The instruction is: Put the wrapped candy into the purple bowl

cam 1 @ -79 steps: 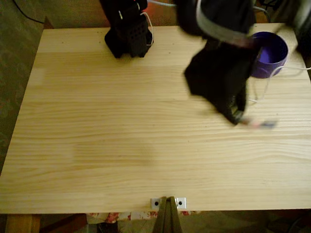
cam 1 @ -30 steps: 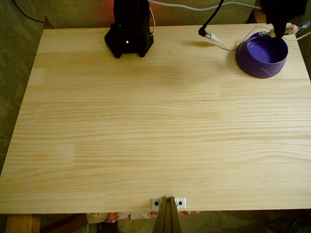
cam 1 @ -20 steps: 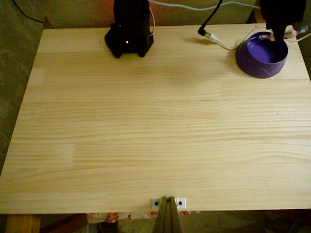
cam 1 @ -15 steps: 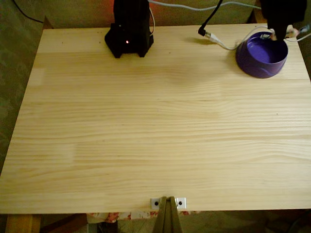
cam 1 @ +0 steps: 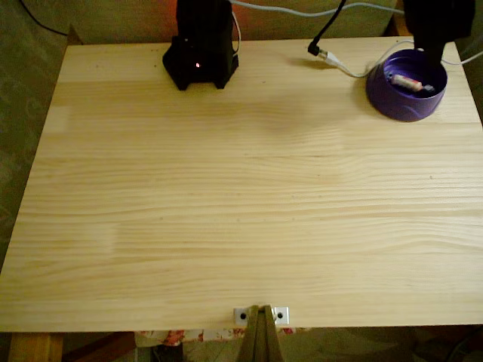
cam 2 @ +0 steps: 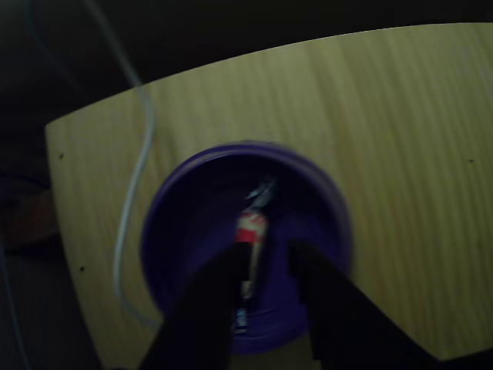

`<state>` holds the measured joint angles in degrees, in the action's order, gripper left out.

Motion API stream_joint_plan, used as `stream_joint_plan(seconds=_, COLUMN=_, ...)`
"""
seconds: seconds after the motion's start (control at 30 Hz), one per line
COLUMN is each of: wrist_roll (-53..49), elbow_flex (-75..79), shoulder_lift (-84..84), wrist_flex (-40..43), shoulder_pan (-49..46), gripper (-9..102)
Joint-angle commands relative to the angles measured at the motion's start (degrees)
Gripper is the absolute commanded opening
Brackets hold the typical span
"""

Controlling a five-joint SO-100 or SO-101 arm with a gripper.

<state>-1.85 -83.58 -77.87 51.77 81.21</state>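
The round deep-purple plastic bowl [cam 1: 406, 94] holds a pale pinkish-white wrapped candy [cam 1: 411, 82] with silvery-blue twisted ends. The pale yellow wooden table [cam 1: 241, 204] shows fine straight grain lines. The arm's blocky base [cam 1: 199, 53] is black.

the gripper [cam 2: 266, 258] hangs pointing downward, its two dark fingers [cam 2: 219, 281] parted with a gap between them, gripping nothing; the arm's black base [cam 1: 199, 56] stands upright.

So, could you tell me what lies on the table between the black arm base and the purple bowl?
In the fixed view, a black cable plug with its pale cord lies between the base and the bowl, nearer the bowl; the rest is bare wood.
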Motion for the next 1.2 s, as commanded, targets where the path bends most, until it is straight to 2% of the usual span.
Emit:
stream_joint_plan(seconds=0.0, wrist_roll=-4.04, elbow_flex=1.93, shoulder_lift=-9.05, wrist_flex=1.49, shoulder_pan=-3.08, gripper=1)
stream_joint_plan(seconds=0.07, wrist_roll=-8.79, elbow_flex=0.53, shoulder_lift=-11.25, wrist_flex=2.29, shoulder_pan=-5.45, gripper=1)
stream_joint_plan(seconds=0.17, wrist_roll=-8.35, elbow_flex=-1.49, shoulder_lift=-15.29, wrist_flex=2.11, shoulder_pan=-10.72, gripper=0)
stream_joint_plan(seconds=0.3, wrist_roll=4.66, elbow_flex=-1.93, shoulder_lift=-19.69, wrist_flex=6.15, shoulder_pan=-20.92, gripper=0)
stream_joint_plan(seconds=0.43, wrist_roll=9.67, elbow_flex=-7.12, shoulder_lift=-27.07, wrist_flex=6.86, shoulder_pan=-32.78, gripper=0)
stream_joint_plan(seconds=0.5, wrist_roll=14.15, elbow_flex=-12.74, shoulder_lift=-33.05, wrist_flex=4.92, shoulder_pan=-39.46, gripper=0)
stream_joint_plan(seconds=0.63, wrist_roll=14.06, elbow_flex=-27.33, shoulder_lift=-46.05, wrist_flex=-2.20, shoulder_pan=-53.88, gripper=0)
stream_joint_plan(seconds=0.87, wrist_roll=10.28, elbow_flex=-51.33, shoulder_lift=-63.90, wrist_flex=-6.86, shoulder_pan=-75.85, gripper=0)
stream_joint_plan(seconds=1.17, wrist_roll=12.30, elbow_flex=-70.75, shoulder_lift=-81.56, wrist_flex=-3.60, shoulder_pan=-82.18, gripper=0)
